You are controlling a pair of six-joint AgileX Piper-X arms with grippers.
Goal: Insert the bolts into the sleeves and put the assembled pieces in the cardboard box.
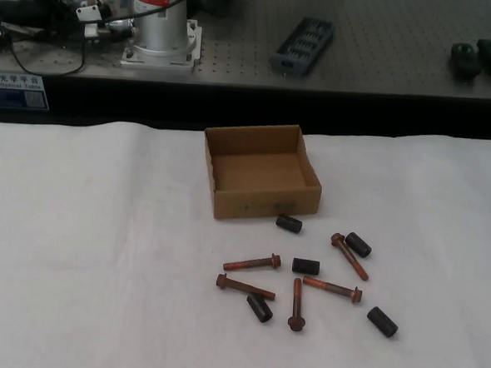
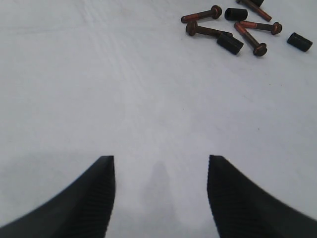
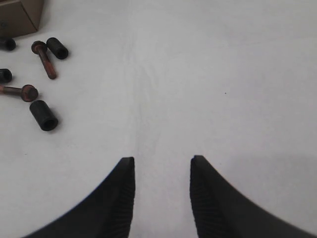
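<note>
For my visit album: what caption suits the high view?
Five bolts and five black sleeves lie loose on a white cloth by the open cardboard box.

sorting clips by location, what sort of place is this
Probably a robotics lab: a grey perforated metal table with a silver metal post stands behind a white cloth-covered bench holding rusty-red metal bolts, short black cylindrical sleeves and an open brown cardboard box.

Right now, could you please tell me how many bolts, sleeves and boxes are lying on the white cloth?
Bolts: 5
Sleeves: 5
Cardboard box: 1
Total: 11
</note>
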